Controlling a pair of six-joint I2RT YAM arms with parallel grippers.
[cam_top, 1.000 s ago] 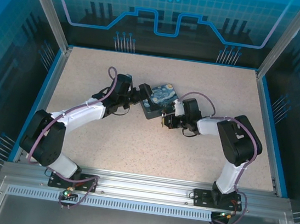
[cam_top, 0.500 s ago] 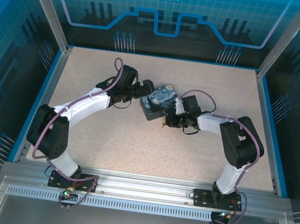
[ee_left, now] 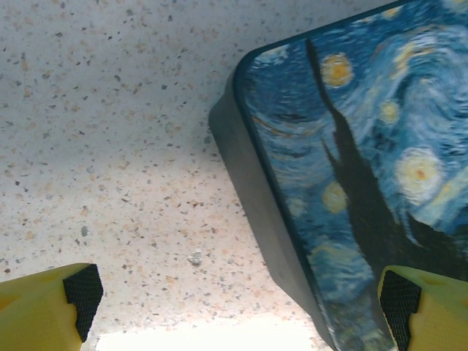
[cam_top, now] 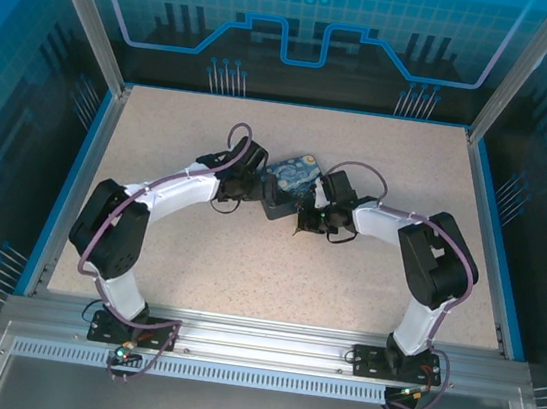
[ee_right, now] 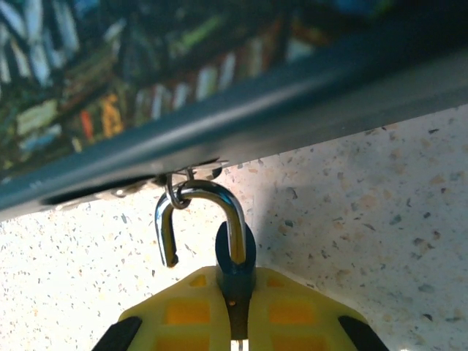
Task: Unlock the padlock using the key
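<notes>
The left tool [ee_left: 235, 311] stood with its fingers [ee_left: 53, 313] wide apart, straddling a corner of the blue painted box [cam_top: 294, 174] near the middle of the surface [cam_top: 243, 281]. At the box's near edge, the right tool [ee_right: 234, 298] was clamped on the padlock [ee_right: 212, 191]. The shackle hung from the box's small ring [ee_right: 175, 196], with one end free.
</notes>
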